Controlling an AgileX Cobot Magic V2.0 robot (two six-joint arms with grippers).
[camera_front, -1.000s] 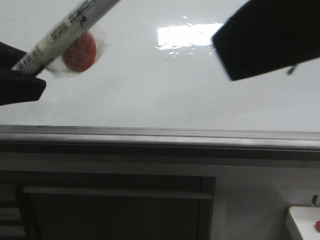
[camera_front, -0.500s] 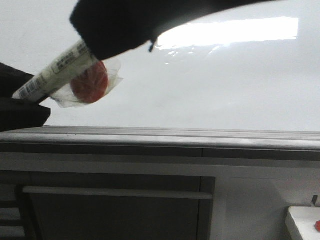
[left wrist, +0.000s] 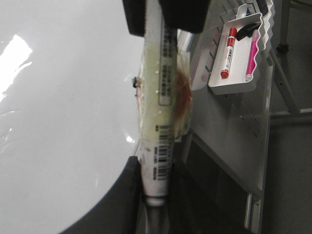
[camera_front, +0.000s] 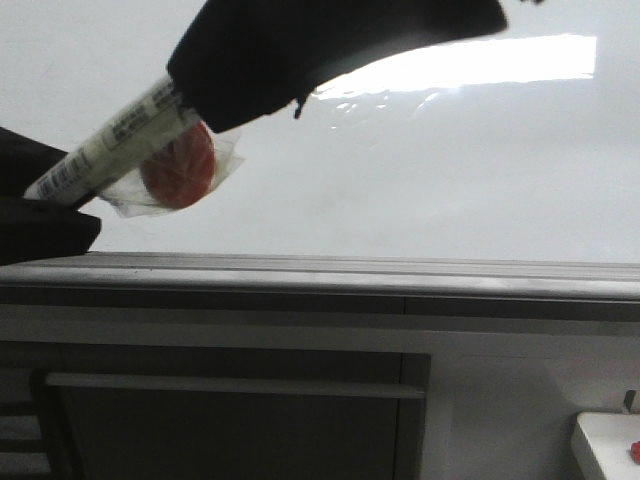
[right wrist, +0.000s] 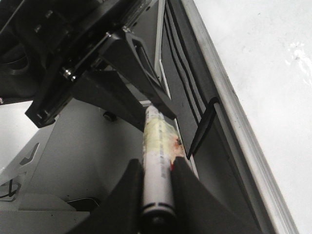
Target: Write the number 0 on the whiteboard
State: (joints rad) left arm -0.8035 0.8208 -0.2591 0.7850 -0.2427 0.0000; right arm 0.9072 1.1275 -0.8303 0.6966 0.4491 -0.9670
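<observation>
Marker pinched at both ends: left gripper at 8 o'clock, right gripper, since a second ago, closed on its 2 o'clock end. Whiteboard behind, unmarked; cap removal judged next.

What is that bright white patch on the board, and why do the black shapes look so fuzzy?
Front view: the patch is lamp glare on the glossy whiteboard; the right gripper and left gripper sit close to the lens, so they blur into dark shapes. Left wrist view: softer glare at the board's edge; the marker pen is soft, the background tray sharper.
</observation>
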